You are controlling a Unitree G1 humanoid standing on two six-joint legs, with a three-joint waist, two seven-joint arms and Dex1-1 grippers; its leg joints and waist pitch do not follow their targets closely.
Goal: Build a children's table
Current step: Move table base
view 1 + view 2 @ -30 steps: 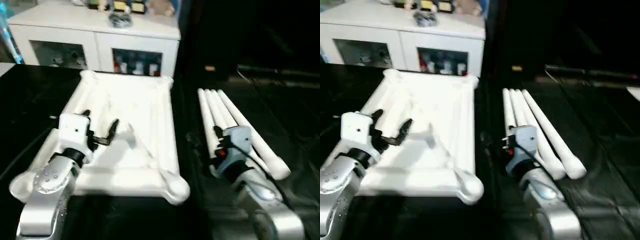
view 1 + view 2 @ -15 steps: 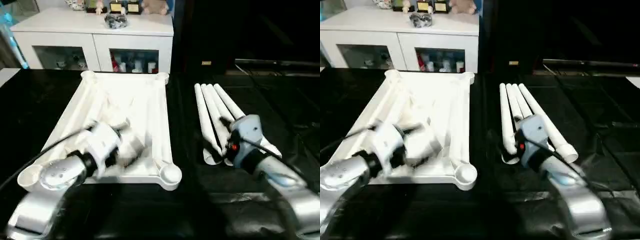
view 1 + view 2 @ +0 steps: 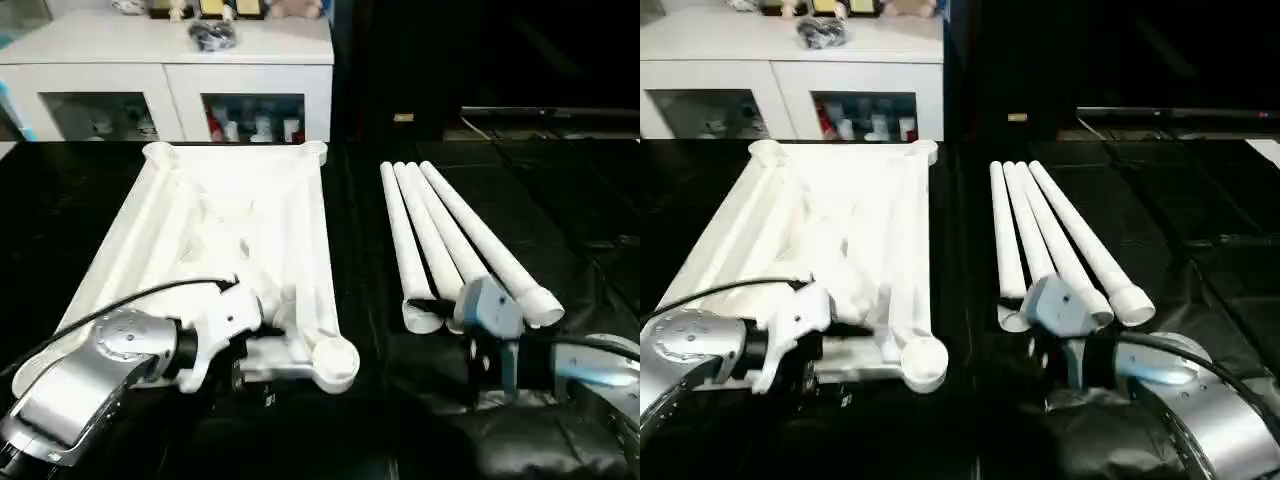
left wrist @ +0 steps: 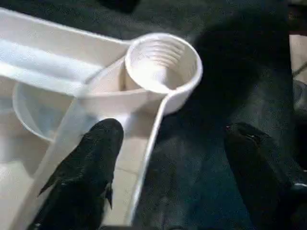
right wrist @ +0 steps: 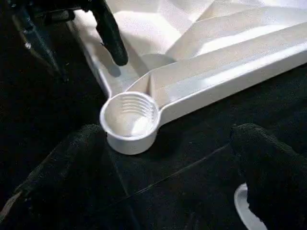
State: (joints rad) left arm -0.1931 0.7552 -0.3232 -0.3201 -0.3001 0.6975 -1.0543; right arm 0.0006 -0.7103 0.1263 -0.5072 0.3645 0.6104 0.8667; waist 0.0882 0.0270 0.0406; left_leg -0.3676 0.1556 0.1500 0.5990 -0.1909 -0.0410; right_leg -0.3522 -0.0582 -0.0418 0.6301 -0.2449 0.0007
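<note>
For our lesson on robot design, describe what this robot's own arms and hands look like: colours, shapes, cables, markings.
Both forearms are rounded silver shells. The left forearm has small dots on its shell and a thin black cable arching over it. Each wrist carries a pale, boxy housing. The left hand and right hand each have two black, rounded fingers.

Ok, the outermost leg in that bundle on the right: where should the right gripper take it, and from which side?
Grip the outermost leg on its round shaft just above the flared near end, coming down from above. It lies flat on the dark surface, with its neighbours pressed against its inner side, so only the top and outer side are free. The right gripper, jaws open, sits just short of that end.
</note>
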